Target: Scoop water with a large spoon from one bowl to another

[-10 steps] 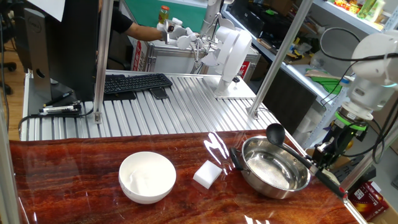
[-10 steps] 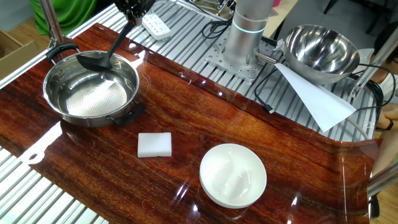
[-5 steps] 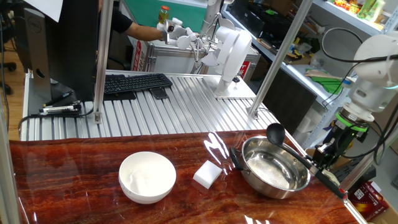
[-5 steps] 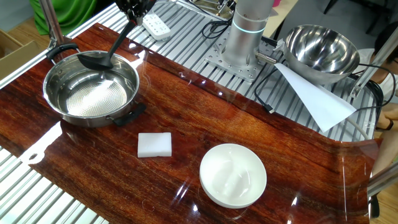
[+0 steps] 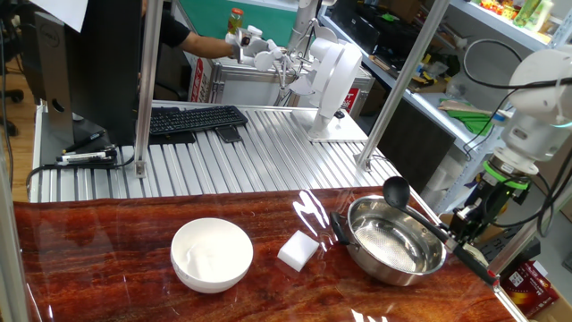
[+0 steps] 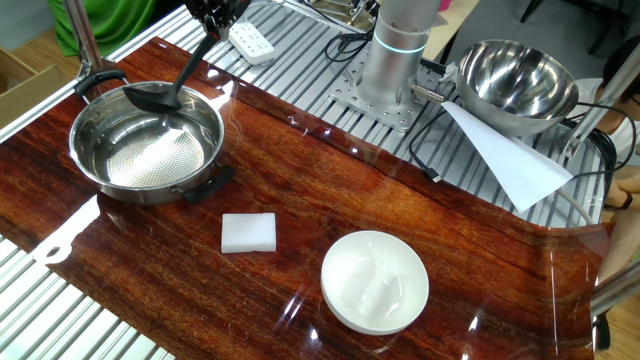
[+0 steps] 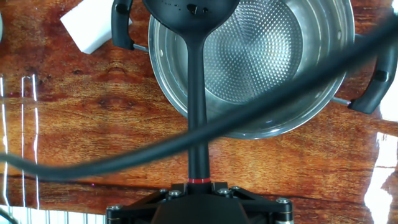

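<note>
Nothing had changed over the last second: the gripper [image 7: 198,198] stayed clamped on the handle of the black ladle [image 6: 165,88], whose cup hung over the steel bowl [image 6: 100,125], so no water had reached the white bowl [image 6: 374,281].

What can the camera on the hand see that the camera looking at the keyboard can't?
Only the hand view shows the thin red ring on the handle up close, right by the claw. Only the keyboard-side fixed view shows the black keyboard. Both show the black ladle, shiny steel bowl, white block and the reddish wooden table.
</note>
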